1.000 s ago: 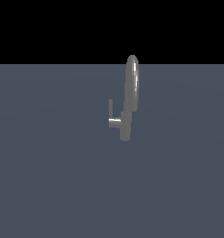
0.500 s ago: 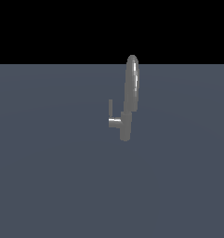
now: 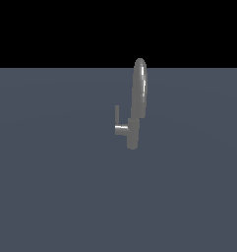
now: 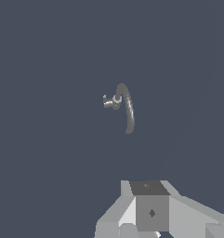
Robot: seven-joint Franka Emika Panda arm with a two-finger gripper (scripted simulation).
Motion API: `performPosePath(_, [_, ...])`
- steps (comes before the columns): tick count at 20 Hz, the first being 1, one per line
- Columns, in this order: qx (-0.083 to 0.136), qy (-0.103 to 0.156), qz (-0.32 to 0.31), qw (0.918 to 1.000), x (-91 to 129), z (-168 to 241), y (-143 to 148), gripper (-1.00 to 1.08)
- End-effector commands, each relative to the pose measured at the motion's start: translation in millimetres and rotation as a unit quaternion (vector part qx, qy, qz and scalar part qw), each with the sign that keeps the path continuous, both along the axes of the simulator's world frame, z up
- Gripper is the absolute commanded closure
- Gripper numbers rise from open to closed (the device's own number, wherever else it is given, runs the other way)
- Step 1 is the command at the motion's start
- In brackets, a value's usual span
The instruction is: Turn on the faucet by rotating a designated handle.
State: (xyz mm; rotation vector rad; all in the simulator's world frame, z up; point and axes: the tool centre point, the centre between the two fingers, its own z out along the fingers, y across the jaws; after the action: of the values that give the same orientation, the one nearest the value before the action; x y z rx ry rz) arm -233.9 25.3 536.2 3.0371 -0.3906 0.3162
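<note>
Outside first: faucet (image 3: 133,133) stands alone on a flat grey floor (image 3: 51,197), slightly toward the exterior view's right of centre. Tall arched spout rises from its short upright body. Handle (image 3: 118,123) juts from the body toward the exterior view's left, slim bar pointing up. No arm in this view.

Wrist view: faucet (image 4: 126,108) seen from above, handle (image 4: 108,101) beside it. Gripper (image 4: 148,211) well apart from both; only its grey base shows, so whether the fingers are spread cannot be told.
</note>
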Motion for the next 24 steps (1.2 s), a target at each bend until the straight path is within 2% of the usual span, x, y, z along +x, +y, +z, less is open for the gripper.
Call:
performPosePath(1, [-0.011,-0.021,-0.030,0.9993,3.6,8.9,7.8,1.08])
performPosePath(6, [-0.036,-0.061,-0.090,0.9935,13.8,22.5,25.6,1.08])
performPosePath(11, [-0.060,-0.097,-0.146,0.9827,27.9,28.8,44.5,1.08])
performPosePath(17, [-0.088,-0.135,-0.209,0.9646,50.7,25.7,66.6,1.08])
performPosePath(24, [-0.120,-0.170,-0.276,0.9386,85.6,6.0,87.4,1.08])
